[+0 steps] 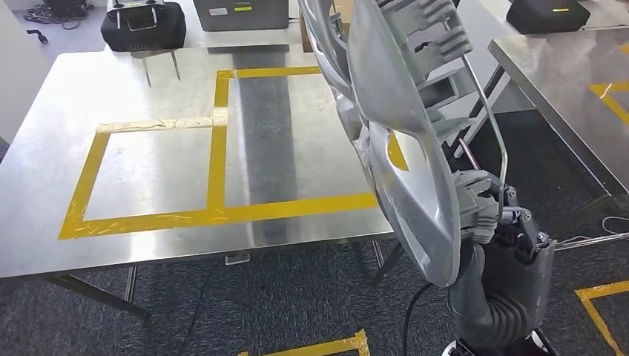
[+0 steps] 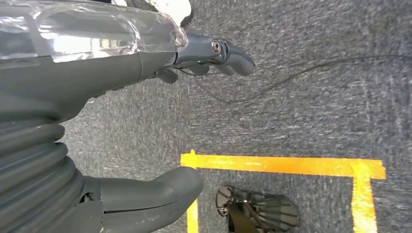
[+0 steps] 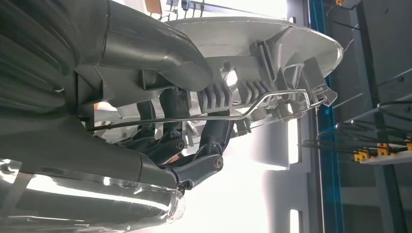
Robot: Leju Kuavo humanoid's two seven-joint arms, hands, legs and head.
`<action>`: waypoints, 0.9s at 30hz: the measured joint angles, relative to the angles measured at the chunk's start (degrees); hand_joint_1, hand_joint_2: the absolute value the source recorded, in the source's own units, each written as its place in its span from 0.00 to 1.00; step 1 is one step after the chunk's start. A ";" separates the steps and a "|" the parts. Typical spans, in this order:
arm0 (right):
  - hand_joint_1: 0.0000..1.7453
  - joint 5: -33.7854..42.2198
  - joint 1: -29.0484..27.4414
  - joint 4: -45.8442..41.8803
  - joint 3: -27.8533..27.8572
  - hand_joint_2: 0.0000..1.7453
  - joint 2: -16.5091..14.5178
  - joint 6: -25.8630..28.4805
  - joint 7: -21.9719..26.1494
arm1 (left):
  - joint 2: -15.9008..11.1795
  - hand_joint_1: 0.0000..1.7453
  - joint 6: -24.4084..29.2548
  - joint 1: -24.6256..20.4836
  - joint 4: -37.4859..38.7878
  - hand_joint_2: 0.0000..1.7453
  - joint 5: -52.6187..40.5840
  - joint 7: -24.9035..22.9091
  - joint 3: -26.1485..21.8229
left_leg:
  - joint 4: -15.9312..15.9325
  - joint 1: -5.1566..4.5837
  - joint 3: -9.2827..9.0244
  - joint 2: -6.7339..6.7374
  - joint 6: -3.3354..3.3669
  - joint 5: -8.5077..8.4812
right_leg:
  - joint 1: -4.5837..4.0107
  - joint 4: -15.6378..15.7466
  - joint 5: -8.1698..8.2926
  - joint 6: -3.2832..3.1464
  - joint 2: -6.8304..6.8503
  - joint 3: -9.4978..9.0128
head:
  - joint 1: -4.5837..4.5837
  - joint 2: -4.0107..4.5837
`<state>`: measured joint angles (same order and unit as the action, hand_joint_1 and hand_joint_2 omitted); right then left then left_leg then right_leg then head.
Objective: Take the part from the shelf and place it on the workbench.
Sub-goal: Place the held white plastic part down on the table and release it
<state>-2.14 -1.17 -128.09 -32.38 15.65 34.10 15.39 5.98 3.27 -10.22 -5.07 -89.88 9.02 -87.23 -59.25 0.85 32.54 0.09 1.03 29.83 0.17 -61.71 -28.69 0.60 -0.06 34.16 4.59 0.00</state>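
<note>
The part (image 1: pixel 404 111) is a long silver-grey plastic moulding with ribs, clips and a thin wire rod on its back. My right hand (image 1: pixel 493 222) grips it at its lower end and holds it upright in the air, off the right front corner of the steel workbench (image 1: pixel 163 170). In the right wrist view the dark fingers (image 3: pixel 214 141) curl around the ribbed back of the part (image 3: pixel 272 53), with the thumb (image 3: pixel 165 53) on the other side. My left hand (image 2: pixel 97 82) hangs over the carpet, fingers and thumb apart, holding nothing.
Yellow tape rectangles (image 1: pixel 217 148) mark the workbench top. A black case (image 1: pixel 143 26) and a grey box (image 1: pixel 241 13) stand at its far edge. A second steel table (image 1: pixel 564 89) stands to the right. Yellow tape (image 2: pixel 282 165) and a cable lie on the carpet.
</note>
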 joint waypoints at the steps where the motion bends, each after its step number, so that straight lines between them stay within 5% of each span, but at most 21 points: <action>1: 1.00 -0.01 0.04 -0.02 0.00 1.00 -0.01 0.00 0.00 | 0.04 0.00 0.00 -0.02 0.00 1.00 0.00 0.00 0.00 | 0.01 -0.02 0.02 0.03 -0.25 0.08 | -0.17 2.22 0.55 -0.41 -0.01 -0.92 | 0.13 0.00; 6: 1.00 0.00 -0.01 -0.02 -0.01 1.00 -0.02 0.01 -0.04 | 0.01 0.00 0.00 -0.06 0.01 1.00 0.00 0.01 0.00 | -1.19 -0.05 0.48 0.15 -1.67 1.39 | 0.02 5.26 0.52 -1.46 0.22 -2.48 | -0.17 0.00; 10: 1.00 0.02 -0.01 0.01 0.00 1.00 -0.02 0.09 -0.13 | -0.08 0.00 -0.01 0.07 0.02 1.00 -0.03 0.04 -0.01 | -13.32 0.14 6.93 -0.19 -2.51 6.33 | 0.15 5.68 0.28 -1.98 0.47 -3.31 | -1.71 0.00; 12: 1.00 0.07 -0.05 0.10 0.00 1.00 -0.02 0.26 -0.42 | -0.14 0.00 0.00 0.15 0.02 1.00 -0.02 0.18 -0.02 | -13.18 0.52 7.57 -0.11 -3.36 4.32 | 0.35 5.32 -0.22 -1.90 0.39 -3.59 | -1.95 0.00; 15: 1.00 -0.06 -0.03 0.16 -0.02 1.00 -0.02 0.38 -1.11 | -0.03 0.00 0.00 0.13 0.03 1.00 -0.02 0.34 -0.02 | -3.41 1.23 3.37 0.41 -4.81 -1.37 | 0.78 3.96 -1.59 -1.00 0.12 -3.83 | -2.58 0.01; 19: 1.00 -0.13 0.03 0.17 -0.04 1.00 -0.01 0.24 -1.59 | 0.20 0.00 -0.01 0.08 0.04 1.00 -0.04 0.45 -0.02 | -0.75 0.98 2.19 0.54 -2.74 -1.30 | 0.45 3.35 -2.25 -0.34 0.01 -3.69 | -2.75 0.00; 27: 1.00 -1.67 1.96 0.44 -0.09 1.00 0.26 -3.95 -5.65 | 0.11 0.00 -0.30 0.07 0.04 1.00 -0.03 0.62 -0.02 | -0.76 0.59 2.14 0.30 -2.24 -1.01 | 0.78 4.15 -2.26 0.41 0.21 -4.27 | -2.30 0.00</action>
<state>-3.80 0.78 -127.64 -32.47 15.91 30.15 9.73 6.09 2.97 -10.15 -5.03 -89.91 9.64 -87.25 -60.01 1.44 34.68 0.39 -1.20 28.81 0.95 -57.56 -30.95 1.02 0.15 29.89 2.29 0.00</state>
